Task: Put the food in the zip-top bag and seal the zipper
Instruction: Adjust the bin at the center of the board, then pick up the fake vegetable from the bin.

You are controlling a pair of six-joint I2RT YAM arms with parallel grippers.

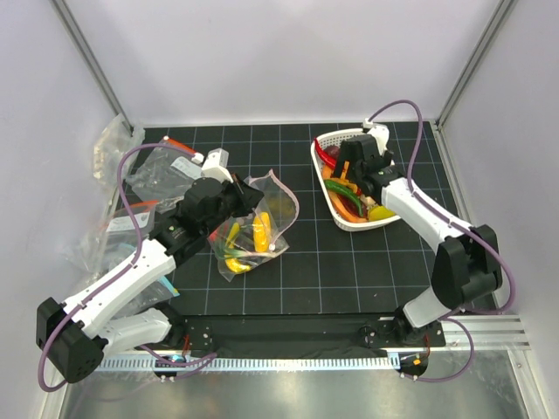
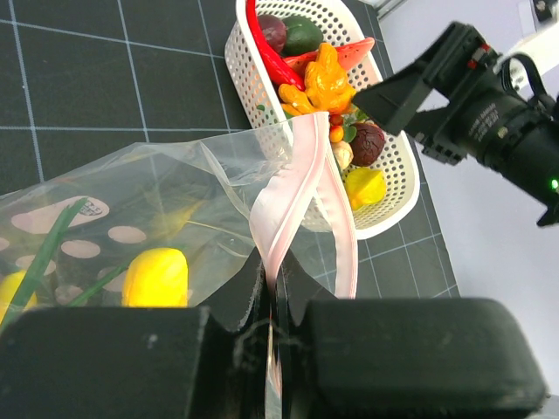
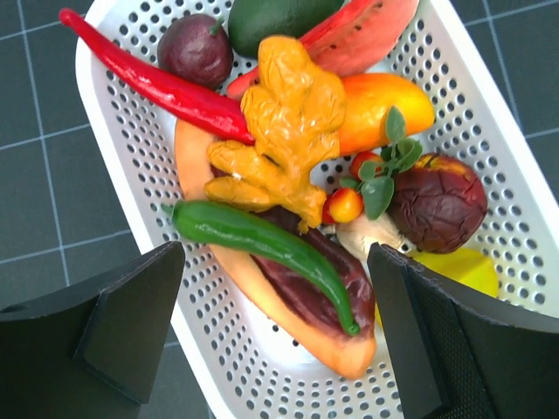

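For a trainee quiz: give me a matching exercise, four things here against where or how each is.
1 right gripper
2 yellow glossy toy piece
3 pale pink zipper strip
4 long red toy chili

A in white perforated plastic basket
B open above that basket
C pinched by shut left gripper
D inside clear floppy plastic bag

Pairs: 1-B, 2-D, 3-C, 4-A

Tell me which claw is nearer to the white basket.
Right. The right claw hovers open above the white basket; the left claw sits apart, pinching the zipper.

Claw (image 3: 275, 253), spread wide, hangs over food (image 3: 288, 113) in basket (image 3: 122, 131).
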